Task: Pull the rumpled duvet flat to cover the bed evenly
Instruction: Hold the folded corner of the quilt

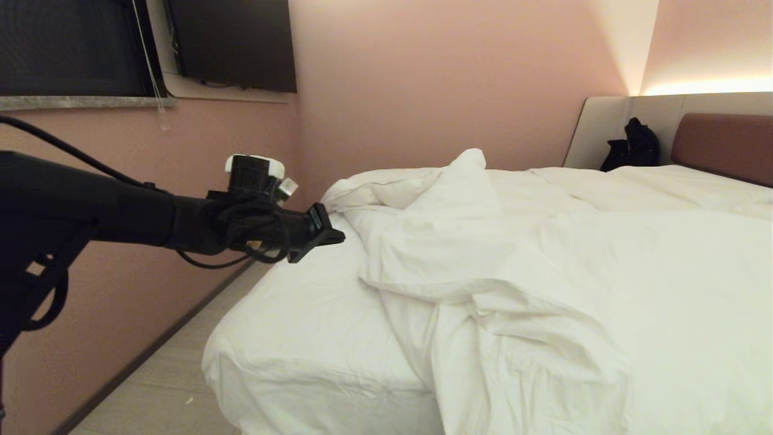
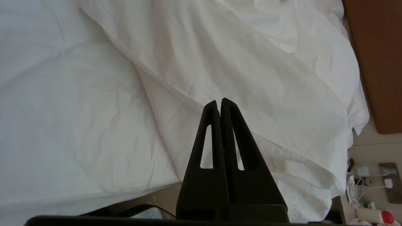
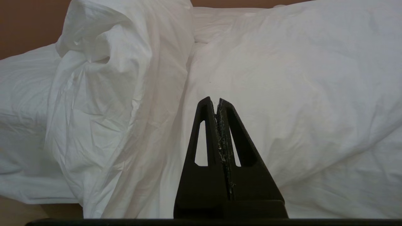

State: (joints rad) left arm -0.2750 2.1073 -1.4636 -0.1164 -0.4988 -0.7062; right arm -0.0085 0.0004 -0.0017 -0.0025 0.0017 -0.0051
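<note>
The thick, puffy white quilted duvet (image 1: pixel 543 254) is seen heaped toward the right side of the wide low bed with its white-sheeted mattress (image 1: pixel 302 320), so that the left near corner of the bed is left bare, with the duvet's folded-back edge running diagonally across the mattress. The black left pincer (image 1: pixel 326 232) is held out level above that bare sheet, just beside the folded edge, its jaws pressed together and nothing gripped. The black right pincer (image 3: pixel 218 103) is likewise closed and empty, facing the bunched duvet at the bed's near side; its distance from the cloth cannot be judged well from the wrist view. For the step in hand, the left jaws would need to be opened before the fold is met, and a thick bite of the duvet's edge, not the sheet beneath, should be taken. The pull is best directed toward the bare corner of the bed, low and steady, so that the fold is unrolled rather than dragged.
</note>
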